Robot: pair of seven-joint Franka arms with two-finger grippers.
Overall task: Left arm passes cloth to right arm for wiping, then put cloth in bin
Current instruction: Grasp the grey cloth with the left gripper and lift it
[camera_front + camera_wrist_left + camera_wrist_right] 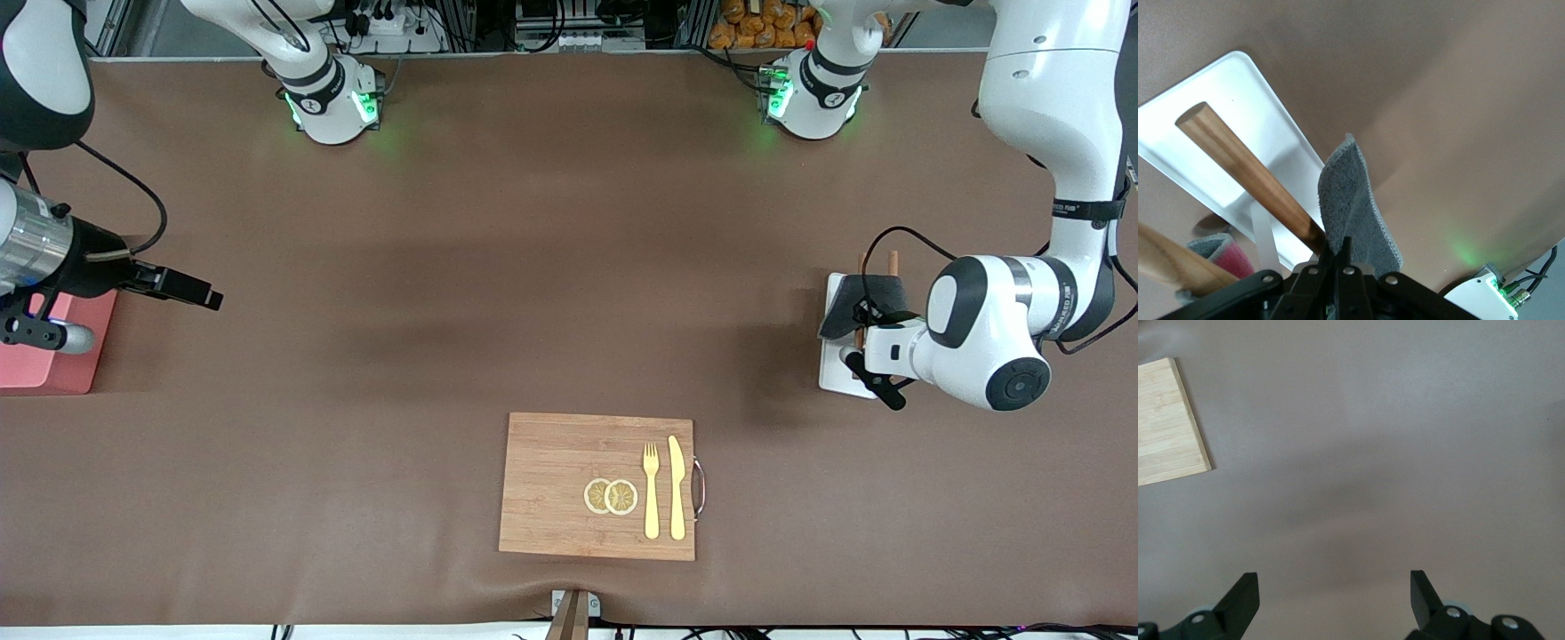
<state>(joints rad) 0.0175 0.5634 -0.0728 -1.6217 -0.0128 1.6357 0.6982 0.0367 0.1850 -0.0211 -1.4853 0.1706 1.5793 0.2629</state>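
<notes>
Cloth (1350,203) sits pinched in the clenched left gripper (1340,257) over the white tray (1231,113), ready for handover, while the right gripper (1335,597) waits spread wide near the bin (49,356)

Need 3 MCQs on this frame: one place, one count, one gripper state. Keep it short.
1. Where is the dark grey fabric cloth?
A. on the wooden cutting board
B. at the white rectangular tray, in the left gripper
C. in the pink-red plastic bin

2. How many round lemon slices lie on the wooden cutting board?
A. one
B. two
C. four

3. What state is the right gripper in?
A. open, holding nothing
B. shut on the cloth
C. shut on the yellow fork

Key: 1 B, the left gripper pinches the cloth's edge beside the tray. 2 B, two slices lie beside the yellow fork. 3 A, its fingers stand apart over bare table.
</notes>
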